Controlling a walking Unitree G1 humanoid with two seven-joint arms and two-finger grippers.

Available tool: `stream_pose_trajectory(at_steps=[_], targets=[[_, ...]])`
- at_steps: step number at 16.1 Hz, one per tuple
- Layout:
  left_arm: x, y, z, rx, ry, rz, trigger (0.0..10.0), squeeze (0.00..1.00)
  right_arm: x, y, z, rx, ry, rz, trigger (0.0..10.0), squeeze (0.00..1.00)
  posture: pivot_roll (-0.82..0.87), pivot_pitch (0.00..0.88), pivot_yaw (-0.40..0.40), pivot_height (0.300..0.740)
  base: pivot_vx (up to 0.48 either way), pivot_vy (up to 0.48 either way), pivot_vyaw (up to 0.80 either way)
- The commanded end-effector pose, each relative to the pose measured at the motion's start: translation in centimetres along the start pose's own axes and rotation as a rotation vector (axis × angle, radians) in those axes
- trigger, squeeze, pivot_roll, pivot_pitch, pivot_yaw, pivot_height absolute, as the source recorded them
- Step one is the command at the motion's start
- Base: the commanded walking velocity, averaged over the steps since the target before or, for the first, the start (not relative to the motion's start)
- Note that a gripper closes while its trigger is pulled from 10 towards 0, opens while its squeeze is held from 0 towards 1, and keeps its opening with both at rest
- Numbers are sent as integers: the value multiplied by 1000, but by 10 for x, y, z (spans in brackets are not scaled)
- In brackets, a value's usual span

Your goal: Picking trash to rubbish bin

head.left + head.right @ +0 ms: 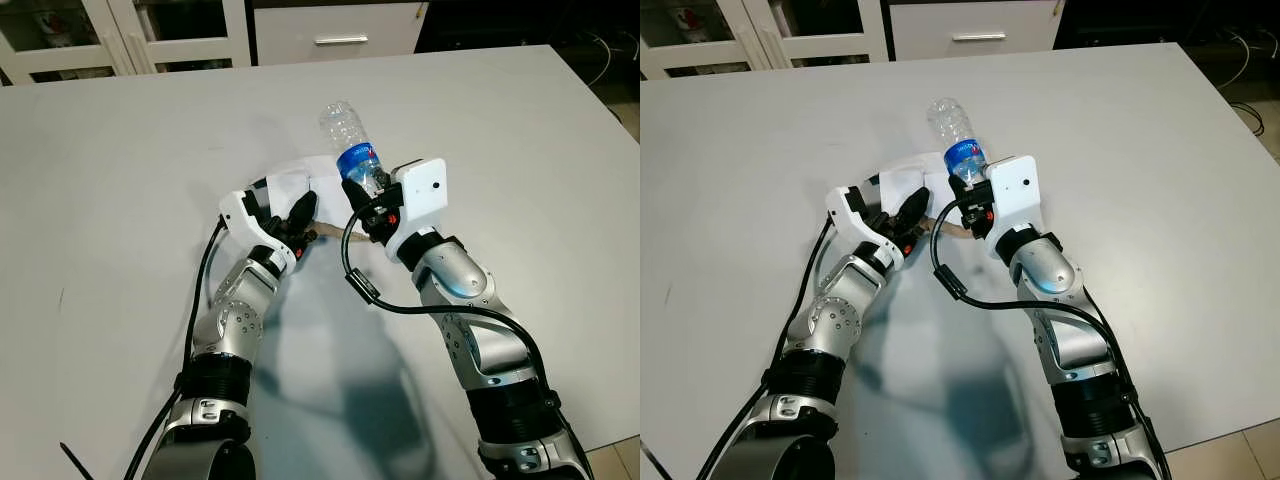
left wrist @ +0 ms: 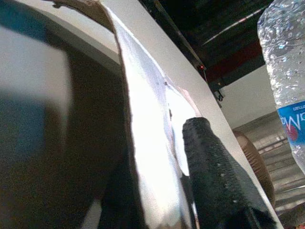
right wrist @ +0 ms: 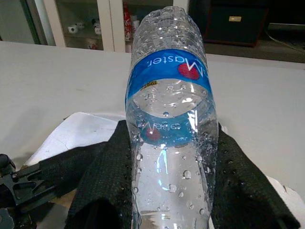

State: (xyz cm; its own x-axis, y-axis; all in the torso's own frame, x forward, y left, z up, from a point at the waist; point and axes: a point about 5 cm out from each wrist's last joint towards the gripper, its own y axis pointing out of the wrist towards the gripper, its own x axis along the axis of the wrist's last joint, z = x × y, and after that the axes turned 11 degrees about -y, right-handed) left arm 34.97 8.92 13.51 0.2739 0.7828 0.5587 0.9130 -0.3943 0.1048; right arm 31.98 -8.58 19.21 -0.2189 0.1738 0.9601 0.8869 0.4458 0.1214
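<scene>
L gripper (image 1: 305,215) is being closed on white paper sheet (image 1: 300,180) held up off table (image 1: 120,180); R gripper (image 1: 365,200) is being clamped round plastic bottle (image 1: 350,140), held just above it. Both pcs judged grasped, carry and drop pending. Cabinets (image 1: 130,30) beyond; nothing being blocked nearby.

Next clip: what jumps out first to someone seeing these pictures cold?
The clear plastic bottle with a blue label, clamped near its neck in the right gripper mid-table and angled away from the robot. Just left of it, the left gripper pinches the edge of a white paper sheet held above the grey table.
</scene>
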Motion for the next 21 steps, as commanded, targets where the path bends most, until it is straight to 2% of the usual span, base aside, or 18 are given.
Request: stream_pose_trajectory(at_steps=[1,3,5,10,11,14,17,19,20,21], targets=[[-15,-4,11,55,-43,47,0,0,1,-3,-4,-15,2,-1,10000,0,-212,250,-38,740,0,0,0],[-15,-4,11,59,-38,37,0,0,1,-3,-3,-15,2,0,10000,0,-212,250,-38,740,0,0,0],[-6,-7,13,91,-8,-30,0,0,0,-3,-3,-12,0,1,10000,0,-212,250,-38,740,0,0,0],[8,-16,12,109,112,-113,0,0,0,-1,-1,-5,-1,-4,10000,0,-193,238,-39,740,0,0,0],[14,-19,7,115,200,-151,0,0,1,1,-1,-3,-2,-7,10000,0,-186,232,-37,740,0,0,0],[26,-30,-7,106,371,-218,0,0,1,4,-1,-4,-2,-14,10000,0,-168,222,-34,740,0,0,0],[35,-50,-18,121,499,-270,0,0,1,7,-2,-5,-2,-20,10000,0,-145,211,-33,740,0,0,0],[41,-61,-20,139,552,-299,0,0,1,10,-2,-7,-2,-23,10000,0,-124,205,-29,740,0,0,0],[46,-69,-21,144,622,-313,0,0,1,11,-2,-10,-1,-28,10000,0,-112,201,-28,740,0,0,0],[49,-77,-20,170,658,-318,0,0,2,13,-1,-10,2,-32,10000,0,-98,198,-26,740,0,0,0]])
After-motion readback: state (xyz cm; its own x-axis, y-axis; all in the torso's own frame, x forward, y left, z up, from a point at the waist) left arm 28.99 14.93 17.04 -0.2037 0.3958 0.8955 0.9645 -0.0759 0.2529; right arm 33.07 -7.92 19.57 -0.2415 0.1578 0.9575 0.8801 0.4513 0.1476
